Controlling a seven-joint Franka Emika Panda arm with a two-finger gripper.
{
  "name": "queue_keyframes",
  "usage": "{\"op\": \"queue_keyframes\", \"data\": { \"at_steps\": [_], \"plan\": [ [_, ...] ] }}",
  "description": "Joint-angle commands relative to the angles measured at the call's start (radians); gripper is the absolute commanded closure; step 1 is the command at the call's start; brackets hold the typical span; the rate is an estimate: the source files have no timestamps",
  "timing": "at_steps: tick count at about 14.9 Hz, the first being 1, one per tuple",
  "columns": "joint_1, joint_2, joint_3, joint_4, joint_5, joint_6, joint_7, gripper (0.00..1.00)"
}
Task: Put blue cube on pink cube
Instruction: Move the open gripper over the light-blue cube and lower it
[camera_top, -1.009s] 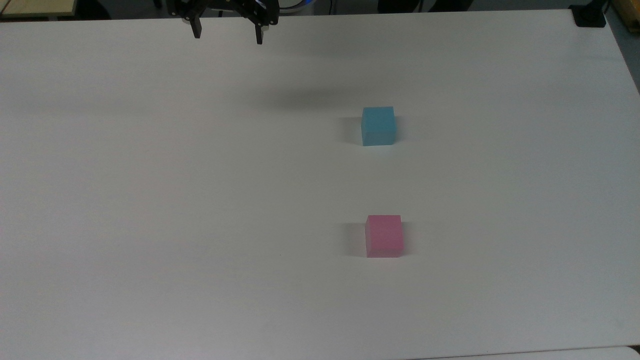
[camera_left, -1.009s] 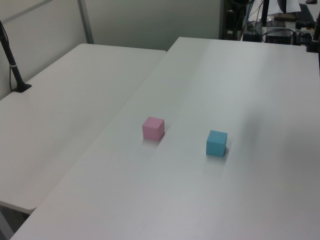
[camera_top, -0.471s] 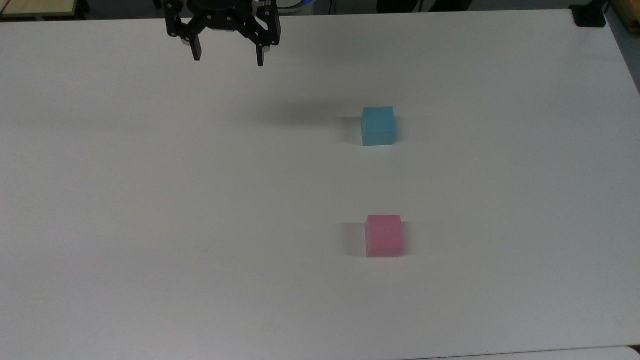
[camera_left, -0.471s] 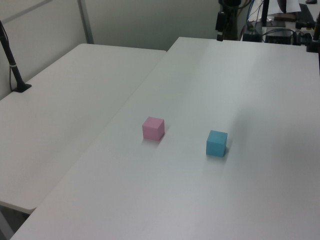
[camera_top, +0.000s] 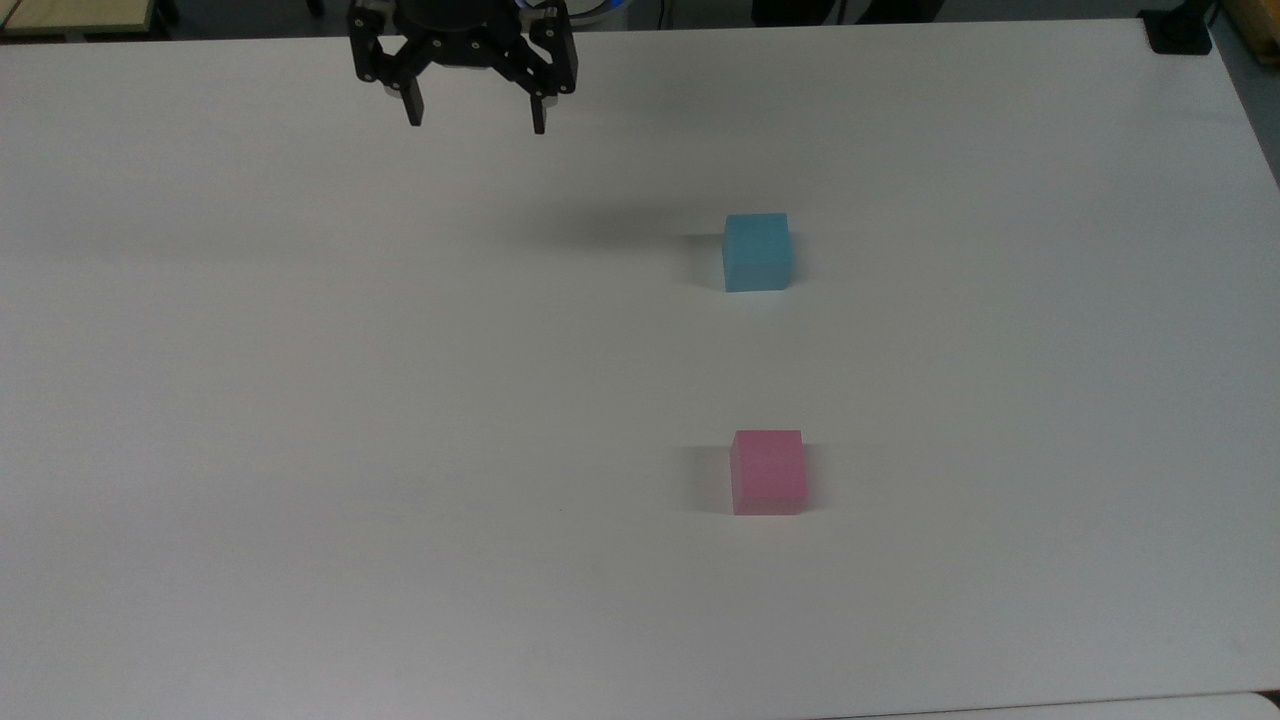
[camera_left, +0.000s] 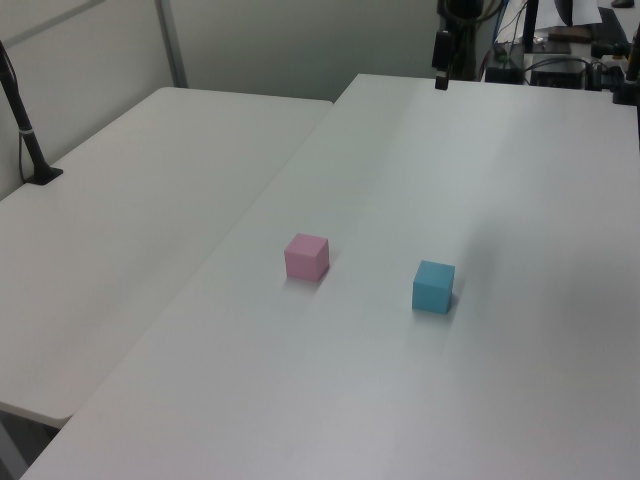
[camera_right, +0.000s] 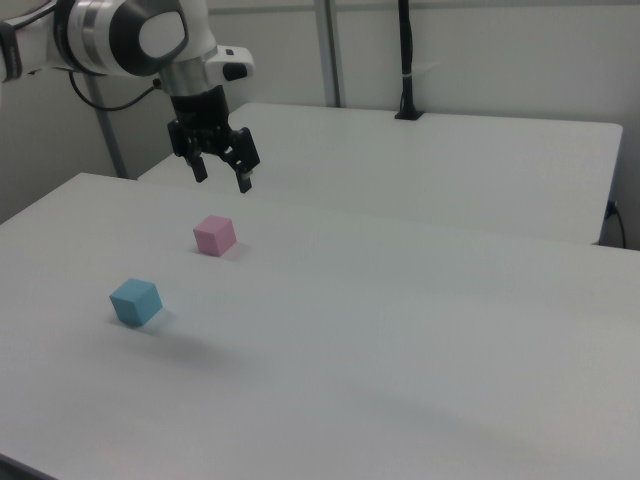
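A light blue cube (camera_top: 757, 251) rests on the white table; it also shows as the blue cube (camera_left: 433, 286) in the left view and the blue cube (camera_right: 135, 301) in the right view. The pink cube (camera_top: 768, 472) sits apart from it, nearer the top view's bottom; pink cube (camera_left: 306, 256), pink cube (camera_right: 215, 235). My black gripper (camera_top: 476, 122) hangs open and empty high above the table, to the top view's upper left of the blue cube. The gripper (camera_right: 222, 181) is well above both cubes in the right view. One finger (camera_left: 440, 72) shows in the left view.
The white table (camera_top: 400, 400) spreads wide around both cubes. A second white table (camera_left: 130, 230) adjoins it, with a black pole (camera_left: 25, 130) standing on it. A black mount (camera_top: 1178, 30) sits at the top view's upper right corner. Cables and equipment (camera_left: 560, 50) lie beyond the far edge.
The gripper came down into the top view from its upper edge, then shifted slightly toward the top view's right. It stays open. Both cubes are unmoved.
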Motion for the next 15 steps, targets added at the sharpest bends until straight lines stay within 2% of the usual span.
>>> {"op": "queue_keyframes", "data": {
  "at_steps": [1,4,6,8,10,12,15],
  "plan": [
    [0.051,-0.006,0.044,-0.020,0.020,-0.015,-0.011,0.00],
    [0.134,-0.002,0.063,-0.074,0.020,-0.006,-0.007,0.00],
    [0.139,0.004,0.127,-0.082,0.037,0.002,0.004,0.00],
    [0.174,0.037,0.164,-0.098,0.061,0.072,0.063,0.00],
    [0.218,0.081,0.164,-0.115,0.057,0.154,0.120,0.00],
    [0.264,0.132,0.164,-0.114,0.046,0.162,0.122,0.00],
    [0.269,0.187,0.164,-0.141,0.000,0.163,0.113,0.00]
  ]
}}
